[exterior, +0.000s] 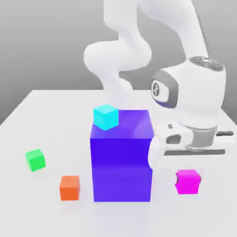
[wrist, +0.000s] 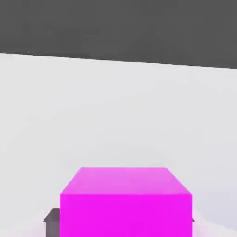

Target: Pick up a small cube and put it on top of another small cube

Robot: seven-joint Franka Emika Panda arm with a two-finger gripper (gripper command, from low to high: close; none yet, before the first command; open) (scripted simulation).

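Magenta small cube [wrist: 126,203] is sitting clenched in the gripper [exterior: 187,181], hanging at the big purple-blue block's [exterior: 121,157] lower corner on the exterior view's right. Orange cube [exterior: 69,187] and green cube [exterior: 35,159] are resting on the table [exterior: 28,208] opposite. Cyan cube [exterior: 106,116] is perching on the block's far top corner.

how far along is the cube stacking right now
Done: the gripper is shut on the magenta cube, which fills the hand view between the fingers, to the exterior view's right of the big purple-blue block. In hand: the cube looks just off the white table. Left: carry it to another small cube, such as the cyan cube on the block, and release.
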